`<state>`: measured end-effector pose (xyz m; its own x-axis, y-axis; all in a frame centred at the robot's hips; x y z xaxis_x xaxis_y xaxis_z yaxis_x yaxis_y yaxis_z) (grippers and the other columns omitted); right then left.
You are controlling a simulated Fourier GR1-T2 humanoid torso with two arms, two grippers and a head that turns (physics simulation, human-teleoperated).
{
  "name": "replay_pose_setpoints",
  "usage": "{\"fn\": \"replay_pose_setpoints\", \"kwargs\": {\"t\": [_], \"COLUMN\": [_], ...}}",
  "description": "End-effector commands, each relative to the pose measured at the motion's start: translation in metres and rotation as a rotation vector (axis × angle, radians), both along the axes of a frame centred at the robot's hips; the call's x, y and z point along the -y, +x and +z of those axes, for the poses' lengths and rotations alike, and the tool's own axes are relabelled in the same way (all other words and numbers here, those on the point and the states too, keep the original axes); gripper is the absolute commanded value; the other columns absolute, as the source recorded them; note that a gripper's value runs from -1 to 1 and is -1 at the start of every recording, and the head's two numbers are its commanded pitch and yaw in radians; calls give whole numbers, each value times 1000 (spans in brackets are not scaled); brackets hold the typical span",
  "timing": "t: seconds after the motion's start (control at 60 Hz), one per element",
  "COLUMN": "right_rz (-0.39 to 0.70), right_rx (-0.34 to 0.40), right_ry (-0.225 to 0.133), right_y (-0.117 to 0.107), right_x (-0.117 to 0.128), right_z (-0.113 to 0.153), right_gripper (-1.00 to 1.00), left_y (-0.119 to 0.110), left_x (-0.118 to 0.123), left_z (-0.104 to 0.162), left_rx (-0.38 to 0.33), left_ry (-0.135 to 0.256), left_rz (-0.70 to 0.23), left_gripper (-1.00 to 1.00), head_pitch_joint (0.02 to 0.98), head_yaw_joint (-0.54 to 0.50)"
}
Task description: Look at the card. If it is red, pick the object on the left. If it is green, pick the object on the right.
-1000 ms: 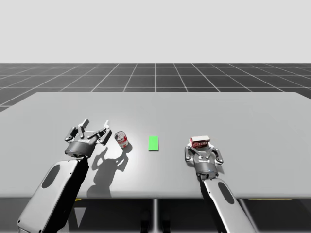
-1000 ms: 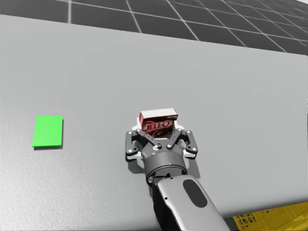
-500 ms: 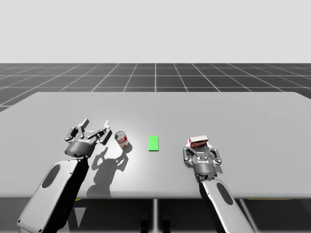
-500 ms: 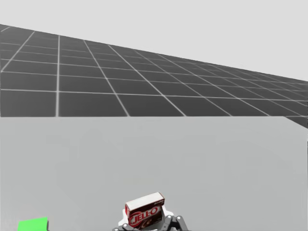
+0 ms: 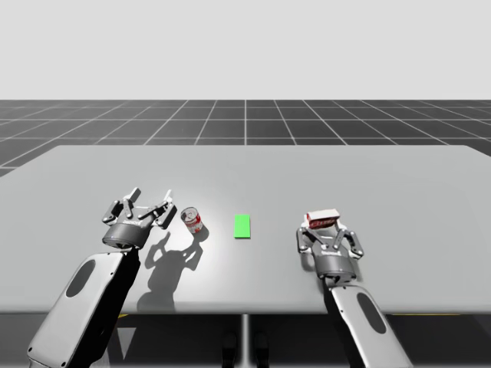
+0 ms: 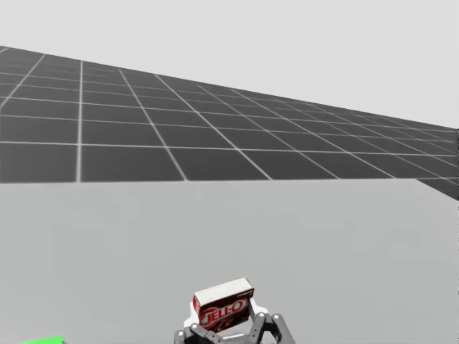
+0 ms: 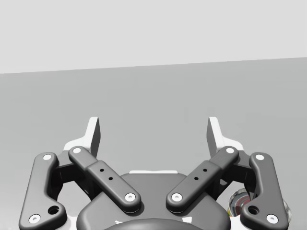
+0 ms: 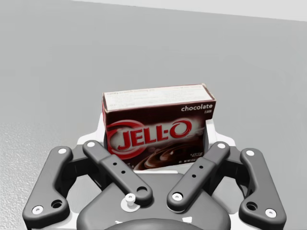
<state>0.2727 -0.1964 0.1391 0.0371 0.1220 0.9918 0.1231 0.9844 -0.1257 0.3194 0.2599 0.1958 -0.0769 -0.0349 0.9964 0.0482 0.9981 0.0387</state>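
The green card point(image 5: 242, 226) lies flat at the table's middle; a sliver of that card point(image 6: 39, 340) edges the head view. Left of it stands a small red-and-white can point(image 5: 192, 221), seen beside my left gripper as the can point(image 7: 241, 203). My left gripper point(image 5: 147, 204) point(image 7: 154, 136) is open, just left of the can, with nothing between its fingers. To the card's right, my right gripper point(image 5: 324, 230) point(image 8: 156, 140) is shut on the dark red box point(image 5: 322, 219) point(image 8: 158, 125). The box point(image 6: 224, 307) rises above my right gripper point(image 6: 229, 331).
The grey table point(image 5: 399, 192) stretches wide behind and to both sides of the objects. Its front edge point(image 5: 245, 312) runs close under both forearms. A dark gridded floor point(image 6: 143, 136) lies beyond the far edge.
My head has turned up, away from the card. My right gripper has shifted a little to the right with the box in it. The left arm has stayed put.
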Motion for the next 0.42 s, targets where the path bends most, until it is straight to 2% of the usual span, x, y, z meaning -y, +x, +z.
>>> {"fn": "replay_pose_setpoints", "kwargs": {"t": [0.017, 0.25, 0.417], "right_rz": [-114, -127, -127], "right_rx": [130, 265, 395], "right_ry": [-1, -7, -22], "right_y": [17, 26, 25], "right_x": [18, 26, 27], "right_z": [51, 112, 159], "right_gripper": [1000, 1000, 1000], "left_y": [0, 0, 0], "left_x": [0, 0, 0], "left_z": [0, 0, 0], "left_rx": [0, 0, 0], "left_ry": [0, 0, 0], "left_rz": [1, 1, 1], "left_gripper": [-1000, -1000, -1000], "head_pitch_joint": [424, 427, 428], "head_yaw_joint": [-422, -431, -432]}}
